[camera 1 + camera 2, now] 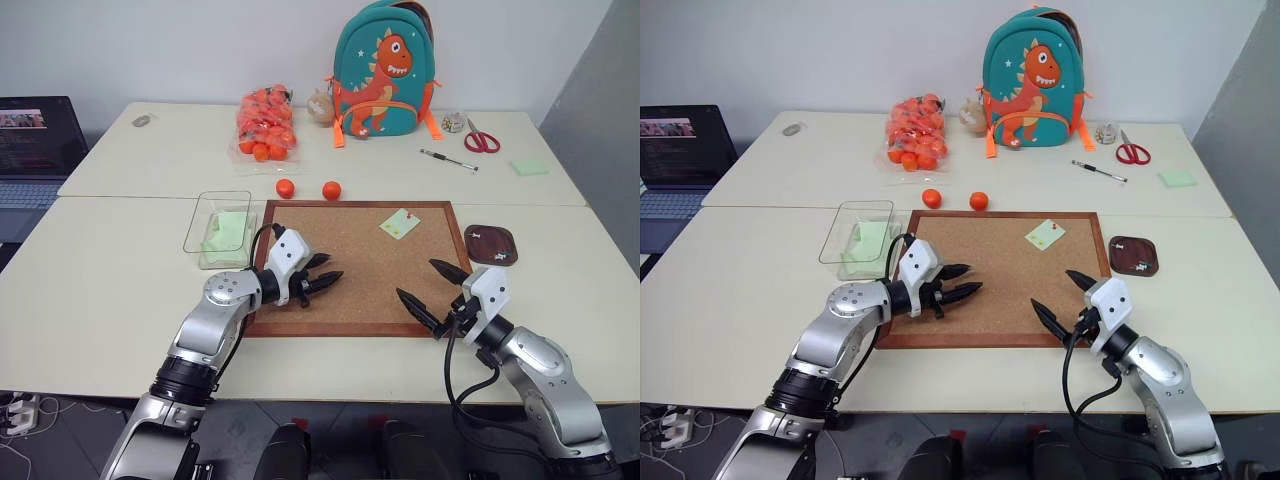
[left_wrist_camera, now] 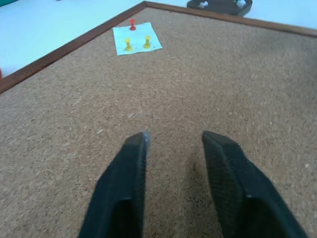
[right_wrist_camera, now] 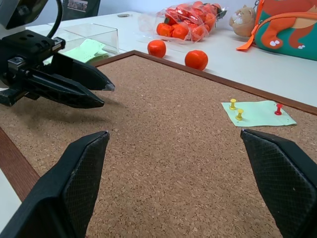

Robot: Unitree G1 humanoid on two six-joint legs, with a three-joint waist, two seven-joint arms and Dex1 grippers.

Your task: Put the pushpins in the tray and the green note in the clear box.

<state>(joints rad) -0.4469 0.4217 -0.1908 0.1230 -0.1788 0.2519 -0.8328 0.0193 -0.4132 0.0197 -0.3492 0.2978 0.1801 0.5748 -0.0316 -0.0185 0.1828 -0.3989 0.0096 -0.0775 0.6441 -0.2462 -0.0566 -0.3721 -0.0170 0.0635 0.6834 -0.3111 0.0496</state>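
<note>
Green note (image 1: 401,224) pinned by red and yellow pushpins (image 3: 238,110) at corkboard's (image 1: 350,290) one o'clock corner; dark-brown tray (image 1: 491,245) at three o'clock, clear box (image 1: 219,221) at nine. Left gripper (image 1: 322,273) narrowly parted, empty; right gripper (image 1: 432,290) spread wide.

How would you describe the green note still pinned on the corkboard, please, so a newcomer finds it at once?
Find the wood-framed corkboard at the table's middle. The green note lies near its far right corner, held by one red and two yellow pushpins. Other green paper sits in the clear box, off the board.
</note>
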